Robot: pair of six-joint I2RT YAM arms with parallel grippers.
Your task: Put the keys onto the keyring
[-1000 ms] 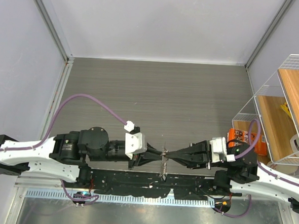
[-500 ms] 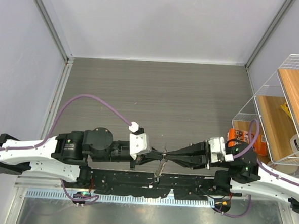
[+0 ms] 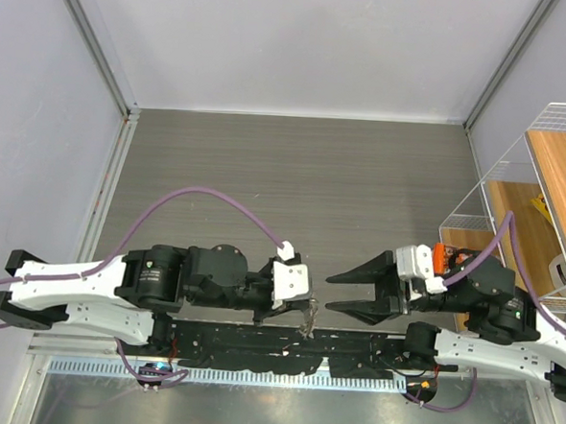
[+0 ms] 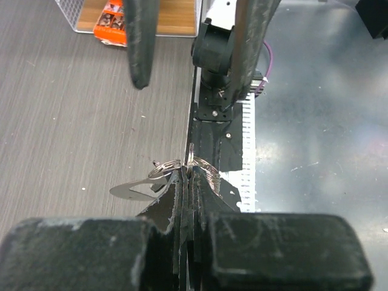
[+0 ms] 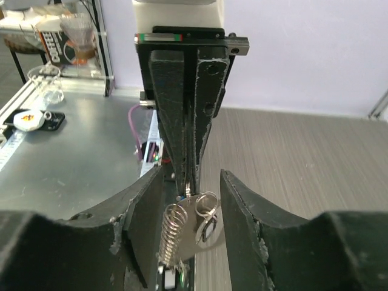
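From above, two arms reach toward each other along the near edge of the tabletop [image 3: 295, 174]. The left gripper [image 3: 306, 308] is pinched tight on the one keyring [image 3: 308, 321], which hangs at its tips about midway along that edge, over the black strip there. The right gripper [image 3: 328, 292] stands just beside it with its two fingers spread apart and nothing between them. At the right edge, one orange packet [image 3: 441, 253] shows by a wire basket [image 3: 516, 169].

In the left wrist view, thin wire loops stick out from the closed fingertips, and one flat silvery key [image 4: 134, 191] lies out to the side. The print on the orange packet is too small to read.

In the right wrist view, a coil [image 5: 173, 233] and a small ring [image 5: 207, 203] dangle from the left fingertips, between the parted right fingers [image 5: 145, 230]. How many keys hang there I cannot tell.
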